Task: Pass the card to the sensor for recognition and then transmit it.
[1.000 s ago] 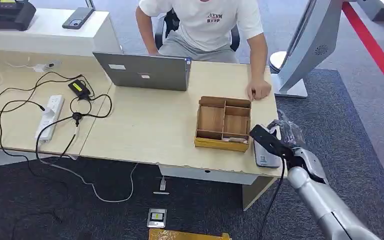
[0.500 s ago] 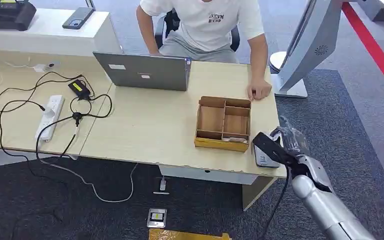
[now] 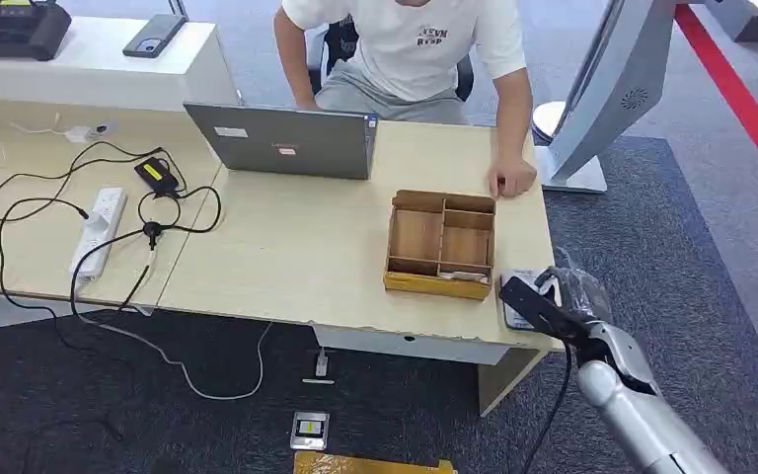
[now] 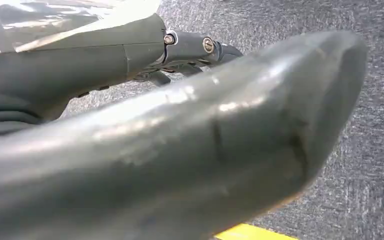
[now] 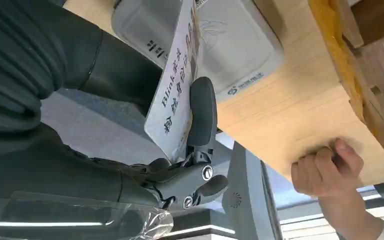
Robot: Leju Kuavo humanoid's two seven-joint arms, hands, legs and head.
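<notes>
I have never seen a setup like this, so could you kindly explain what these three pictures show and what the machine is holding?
This is a humanoid robot with two silver arms ending in many-fingered hands. The wide picture is from its head, looking down at a wooden desk. On the desk lie a laptop, a wooden compartment tray, cables, and a grey card sensor near the edge. A person sits opposite. The other two pictures come from cameras at the wrists. The right hand pinches a white printed card just over the sensor. The left hand hangs above grey carpet; whether it is open is unclear.
</notes>
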